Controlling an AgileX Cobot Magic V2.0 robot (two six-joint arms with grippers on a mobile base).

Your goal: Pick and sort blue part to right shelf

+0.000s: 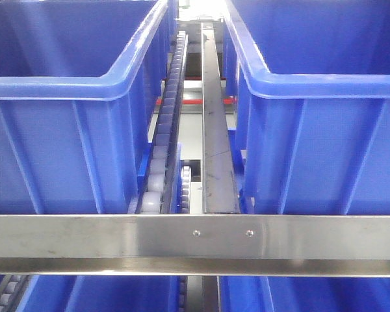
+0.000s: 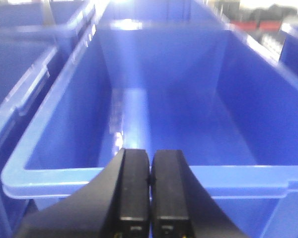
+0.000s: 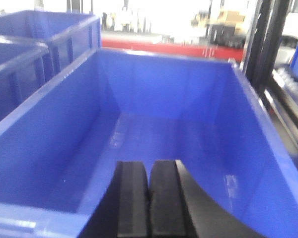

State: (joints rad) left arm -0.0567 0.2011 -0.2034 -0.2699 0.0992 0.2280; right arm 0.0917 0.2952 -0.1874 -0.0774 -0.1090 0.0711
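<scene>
1. Blue part, the small bottle-shaped block, could not be seen in any of the three views; neither bin floor on show held it.
2. The right shelf [image 1: 195, 235], a stainless-steel-framed rack, filled the front view: a flat steel front rail [image 1: 84, 234] with two screws [image 1: 196, 233] ran across the lower part of the picture.
3. Behind that rail stood two large open-top blue plastic bins, the left bin [image 1: 65, 130] and the right bin [image 1: 325, 136], well apart from each other.
4. Between them ran a roller track of pale wheels [image 1: 164, 130] and, just beside it, a long steel divider strip [image 1: 216, 130] reaching back from the rail.
5. Below the rail, the rims of further blue bins [image 1: 117, 292] showed on a lower level.
6. In the left wrist view the left gripper [image 2: 150, 183] hung over the near rim of a deep blue bin [image 2: 49, 148], its two black fingers [image 2: 134, 188] pressed together with nothing between them.
7. In the right wrist view the right gripper [image 3: 150, 198] sat over the near edge of another blue bin [image 3: 39, 163], its black fingers [image 3: 131, 198] likewise clenched flat against each other and gripping nothing.
8. Past that bin lay a red band [image 3: 188, 49] and a dark upright post [image 3: 263, 34], both blurred.
</scene>
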